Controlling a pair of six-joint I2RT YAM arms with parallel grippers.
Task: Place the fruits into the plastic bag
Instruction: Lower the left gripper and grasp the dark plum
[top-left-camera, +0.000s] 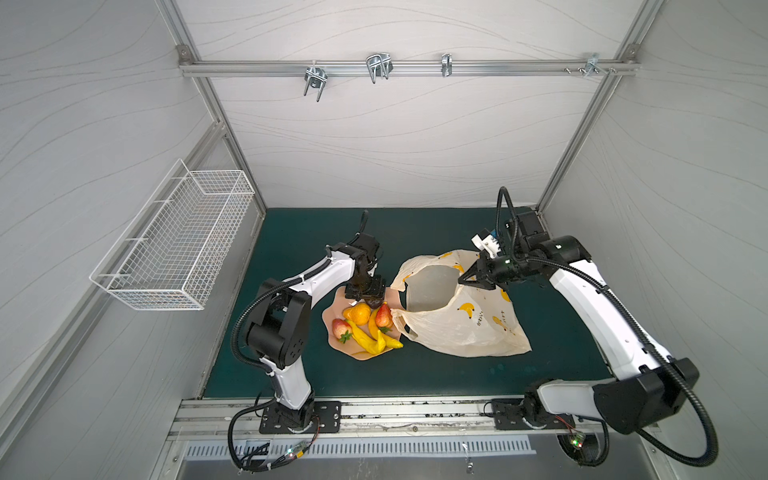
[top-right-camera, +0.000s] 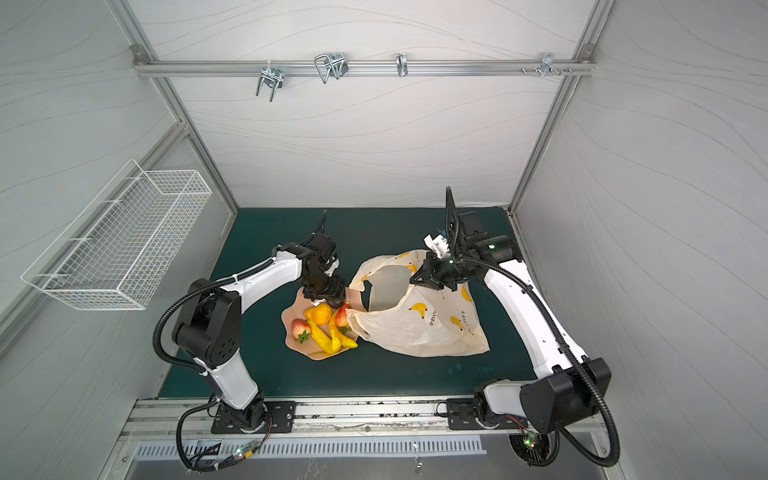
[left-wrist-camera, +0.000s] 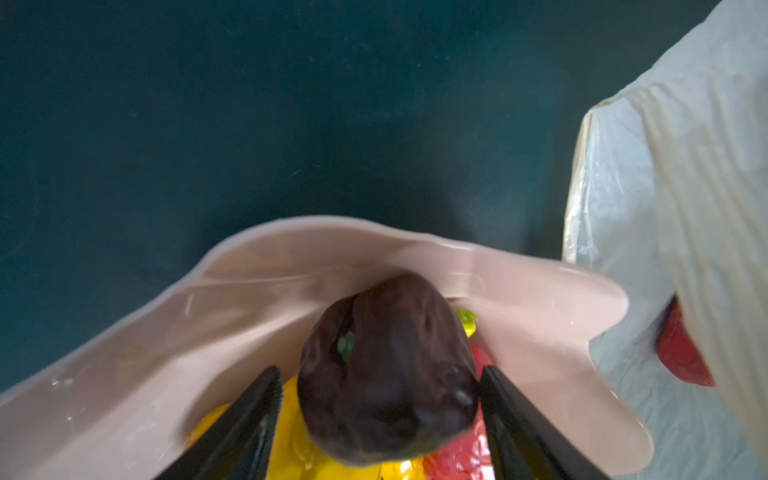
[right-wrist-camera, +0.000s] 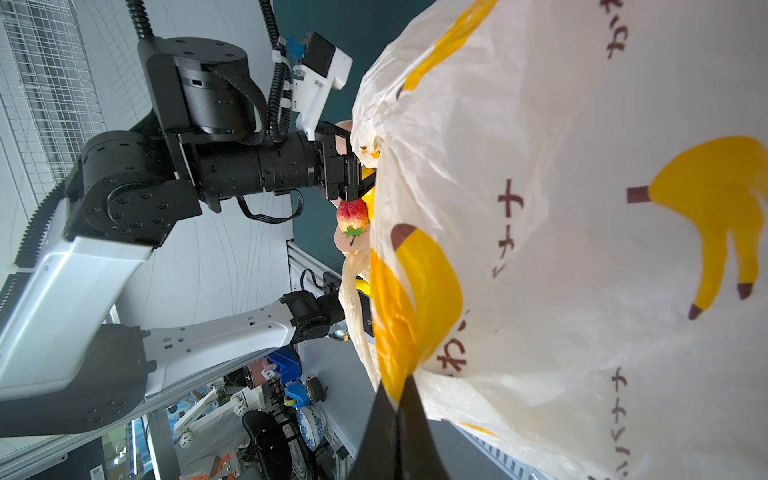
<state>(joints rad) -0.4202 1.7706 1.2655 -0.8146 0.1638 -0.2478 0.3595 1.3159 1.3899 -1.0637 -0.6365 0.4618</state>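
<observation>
Your left gripper (left-wrist-camera: 379, 371) stands spread, a finger on either side of the brown fruit (left-wrist-camera: 386, 365), which lies on the plate (left-wrist-camera: 124, 374) right under it. Just behind that gripper, toward its arm's base, the same plate holds two strawberries (top-left-camera: 341, 328), an orange (top-left-camera: 360, 312) and bananas (top-left-camera: 370, 340). Your right gripper (top-left-camera: 460, 281) is pinched tight on the bag (top-left-camera: 457, 328) rim, holding it up. The bag's mouth gapes between the two grippers.

Robot lab: alu-frame test cell (top-left-camera: 407, 67).
</observation>
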